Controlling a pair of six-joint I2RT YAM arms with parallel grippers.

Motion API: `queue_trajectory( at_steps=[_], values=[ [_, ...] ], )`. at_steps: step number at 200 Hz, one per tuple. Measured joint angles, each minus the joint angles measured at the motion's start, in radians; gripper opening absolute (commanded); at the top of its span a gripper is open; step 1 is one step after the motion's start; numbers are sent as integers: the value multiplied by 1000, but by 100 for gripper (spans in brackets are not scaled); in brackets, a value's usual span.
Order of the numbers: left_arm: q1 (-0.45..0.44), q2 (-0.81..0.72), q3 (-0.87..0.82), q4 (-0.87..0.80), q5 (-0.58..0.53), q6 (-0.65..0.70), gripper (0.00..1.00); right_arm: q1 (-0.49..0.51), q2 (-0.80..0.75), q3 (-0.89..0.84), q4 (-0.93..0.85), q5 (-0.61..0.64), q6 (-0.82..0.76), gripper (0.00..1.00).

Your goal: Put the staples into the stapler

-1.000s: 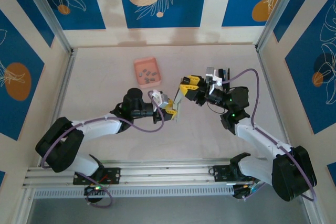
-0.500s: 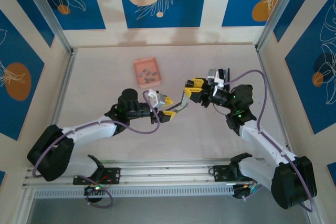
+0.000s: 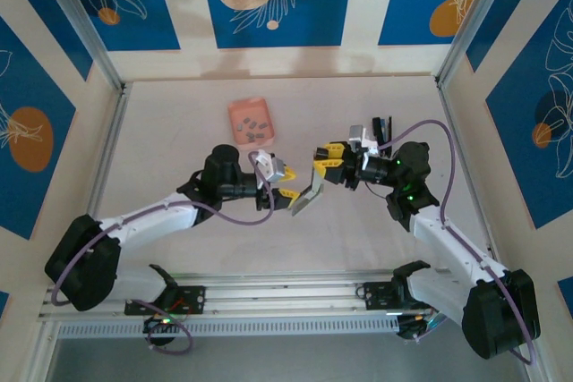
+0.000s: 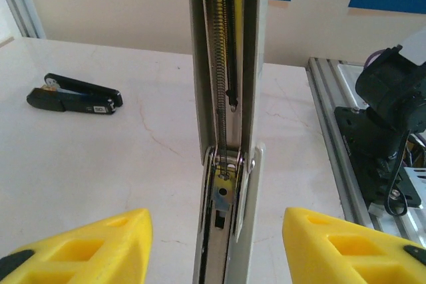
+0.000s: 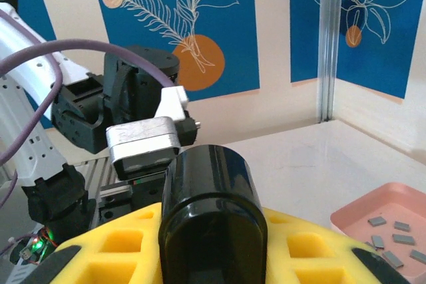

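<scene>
Stapler (image 4: 223, 64) lower than before, ends cropped, clenched in right end effector (image 3: 321, 163); left end effector (image 3: 287, 182) released.

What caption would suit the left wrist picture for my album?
Open left gripper straddling, not touching, the hinged-open silver stapler, its spring track exposed.

stapler (image 4: 226, 64): cut off top and bottom | tray (image 5: 353, 209): cut by right edge
</scene>
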Motion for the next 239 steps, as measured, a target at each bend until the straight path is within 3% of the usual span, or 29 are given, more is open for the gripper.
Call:
queue_trajectory(
  at_steps=[143,239],
  values=[
    [-14,90,47,4,69,0,53,39,33,21,46,-29,8,0],
    [-16,122,70,31,92,-1,46,55,46,34,55,-36,8,0]
  ],
)
